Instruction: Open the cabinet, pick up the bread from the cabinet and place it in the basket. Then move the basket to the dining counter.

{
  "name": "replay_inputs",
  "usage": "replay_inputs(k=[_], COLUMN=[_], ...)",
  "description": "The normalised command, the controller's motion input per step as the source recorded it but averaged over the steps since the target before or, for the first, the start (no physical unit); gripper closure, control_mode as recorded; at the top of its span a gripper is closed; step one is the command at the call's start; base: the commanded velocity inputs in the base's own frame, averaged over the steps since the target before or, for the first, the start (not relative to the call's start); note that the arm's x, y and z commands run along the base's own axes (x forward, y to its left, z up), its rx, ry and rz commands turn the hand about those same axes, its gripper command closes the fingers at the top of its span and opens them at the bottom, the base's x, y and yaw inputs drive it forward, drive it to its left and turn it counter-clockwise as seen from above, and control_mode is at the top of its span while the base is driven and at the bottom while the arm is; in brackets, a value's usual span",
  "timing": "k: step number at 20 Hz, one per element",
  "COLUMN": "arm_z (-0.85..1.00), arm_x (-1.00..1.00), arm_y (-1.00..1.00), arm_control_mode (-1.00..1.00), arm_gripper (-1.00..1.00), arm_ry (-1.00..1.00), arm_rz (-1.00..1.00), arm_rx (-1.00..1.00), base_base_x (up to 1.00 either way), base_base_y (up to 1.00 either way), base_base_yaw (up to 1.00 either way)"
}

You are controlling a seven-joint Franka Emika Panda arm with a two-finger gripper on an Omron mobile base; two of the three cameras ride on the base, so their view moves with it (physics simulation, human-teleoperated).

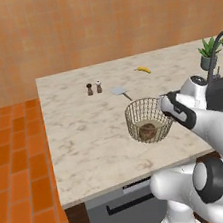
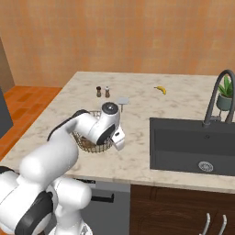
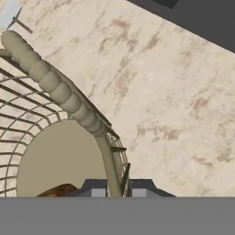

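1. From my remote station, nearest to the hand camera, I see the gripper pinching the basket's rim, its two dark fingertips pressed against either side of a thin tan wire.
2. The basket is a round, bowl-shaped cage of thin tan wire mesh, with a beaded, rope-like band along part of its rim and a pale solid disc for a base.
3. In the left base view the gripper meets the basket at its right rim; in the right base view the white arm covers much of the basket, and the gripper there shows at its right-front rim.
4. The bread, a small, rounded, dark brown lump, lies inside the basket on the disc base; in the hand view just a brown edge of it shows at the bottom.
5. The basket sits on the dining counter, a broad pale cream, marble-like top over a dark base, near its front edge.
6. Just beyond the basket a small spatula lies flat on the stone.
7. Farther back stand two small shakers side by side, and a banana lies well apart from them to the right.
8. To the right, a dark sink with a curved black faucet is set into the top, and a potted plant stands beyond it.
9. An orange tiled wall closes the scene.
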Motion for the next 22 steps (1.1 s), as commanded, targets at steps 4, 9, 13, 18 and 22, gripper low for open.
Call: replay_inputs(k=[4, 9, 13, 18, 22], arm_z=[-0.28, -0.35, -0.4, -0.44, -0.24], arm_x=[0.0, 0.04, 0.15, 0.21, 0.13], arm_y=[0.0, 0.0, 0.0, 0.0, 0.03], arm_control_mode=[-1.0, -1.0, -1.0, -1.0, -1.0], arm_gripper=[1.0, 1.0, 1.0, 1.0, -1.0], arm_ry=[0.0, 0.0, 0.01, 0.01, 0.0], arm_rz=[0.0, 0.0, 0.0, 0.0, 0.0], arm_rx=[0.0, 0.0, 0.0, 0.0, 0.0], base_base_x=[0.0, 0.0, 0.0, 0.0, 0.0], base_base_y=[0.0, 0.0, 0.0, 0.0, 0.0], base_base_yaw=[0.0, 0.0, 0.0, 0.0, 0.0])
